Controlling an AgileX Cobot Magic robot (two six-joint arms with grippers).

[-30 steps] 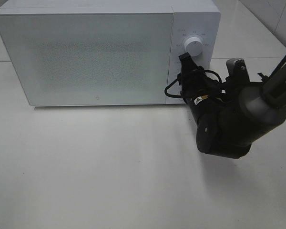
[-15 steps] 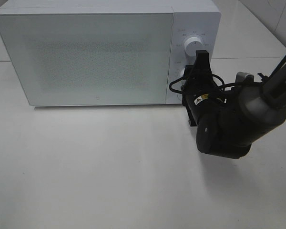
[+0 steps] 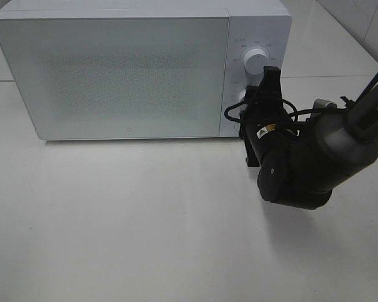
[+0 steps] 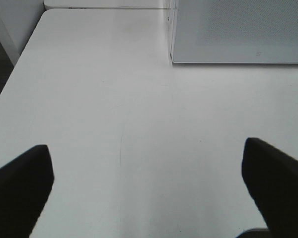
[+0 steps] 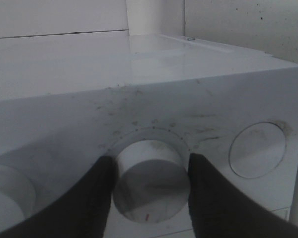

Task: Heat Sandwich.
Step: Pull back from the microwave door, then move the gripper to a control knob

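The sandwich is out of view. The white microwave (image 3: 132,75) stands at the back of the table with its door closed. My right gripper (image 3: 252,94) is at the control panel, and its dark fingers (image 5: 97,198) press both sides of the lower round knob (image 5: 151,173), shut on it. The upper knob (image 3: 256,61) is free above it. In the left wrist view my left gripper (image 4: 149,168) hangs open over bare table, nothing between its fingers, with the microwave's corner (image 4: 238,29) ahead. The exterior high view does not show the left arm.
The white table (image 3: 145,220) stretches in front of the microwave. The right arm's bulky black wrist (image 3: 302,163) hangs over the table's right side. A second round control (image 5: 258,148) sits beside the gripped knob. The table's left edge (image 4: 10,84) drops off.
The right wrist has rolled clockwise at the lower knob, its upper finger swinging from left of the knob to the right. The left gripper has not changed.
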